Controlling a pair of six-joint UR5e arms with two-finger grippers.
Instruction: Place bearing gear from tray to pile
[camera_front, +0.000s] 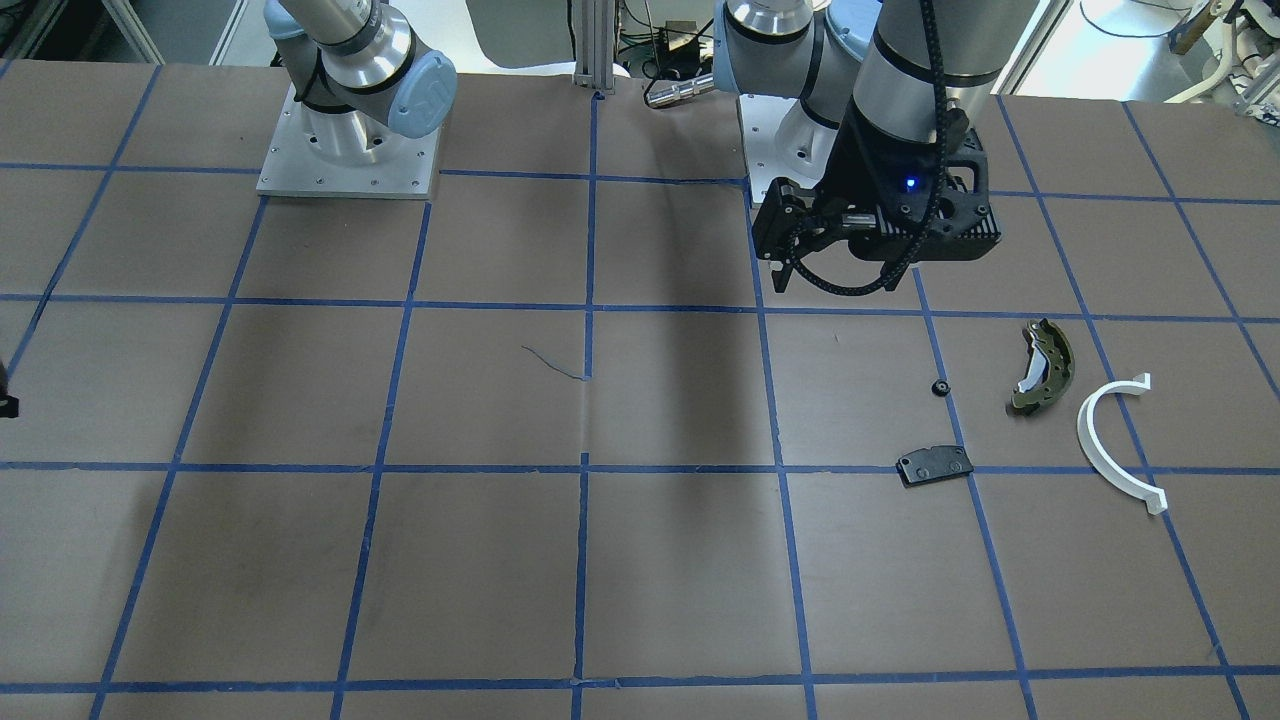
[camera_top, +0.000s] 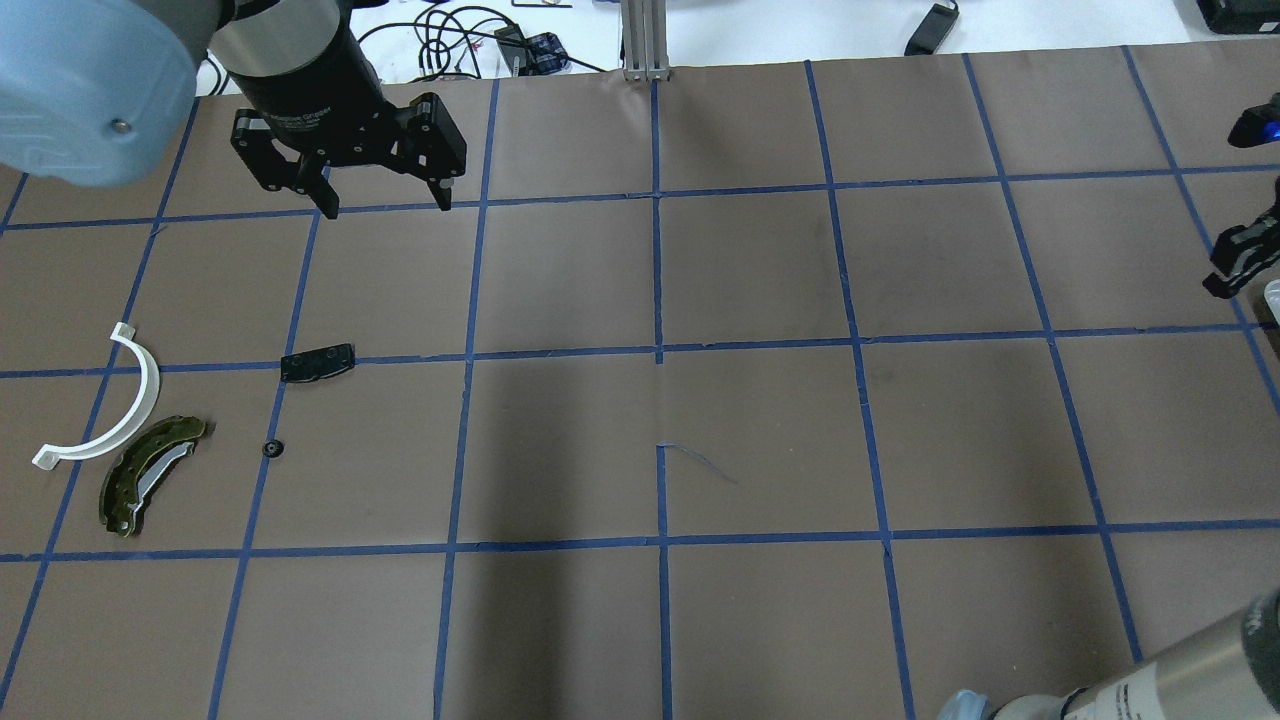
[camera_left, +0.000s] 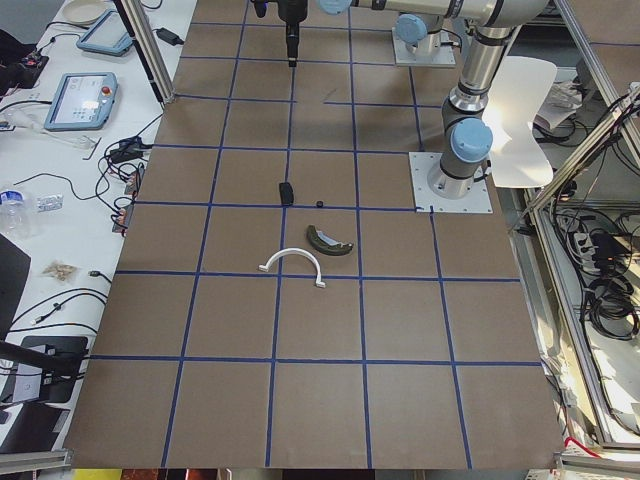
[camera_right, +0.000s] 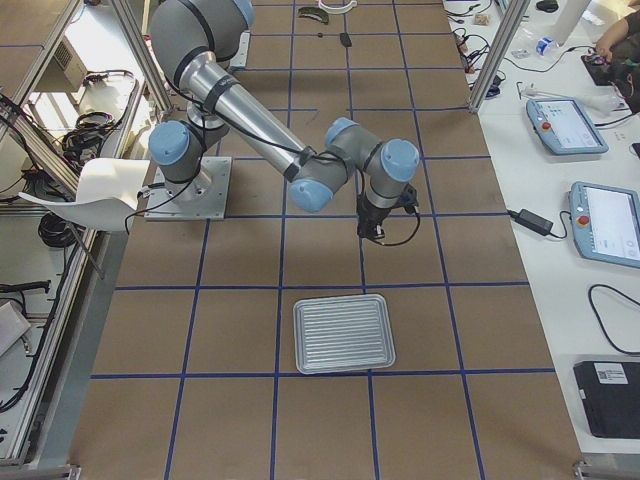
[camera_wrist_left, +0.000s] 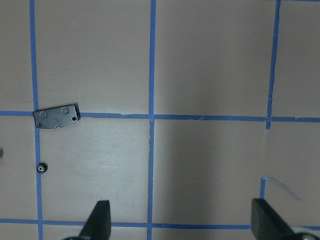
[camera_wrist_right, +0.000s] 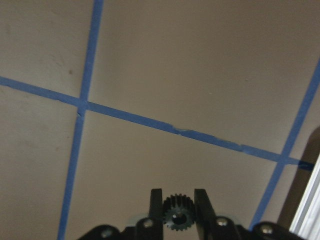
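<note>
The pile (camera_top: 140, 485) lies at the far left of the overhead view. There the white arc (camera_top: 154, 395) has the olive shoe (camera_top: 160, 462) just beside it at 5 o'clock. At 3 o'clock of the shoe a loose gear (camera_top: 271, 448), small and black, lies flat on the table (camera_top: 760, 430). The black plate (camera_top: 318, 362) is at 1 o'clock of it, with its long side along a blue line. At 1 o'clock of the plate, well apart, the left gripper (camera_top: 388, 207) hangs with the jaws wide apart and nothing between them.

The right gripper (camera_wrist_right: 178, 199) has the held gear (camera_wrist_right: 176, 214): its two fingers, nearly closed, press on the teeth at 9 and 3 o'clock. This gear is round, so it has no long side; its flat face looks to the wrist camera. It is black, with fine teeth all around and a dark hole in the hub. In the right side view the tray (camera_right: 340, 333) is at 6 o'clock of this gripper, apart from it.
</note>
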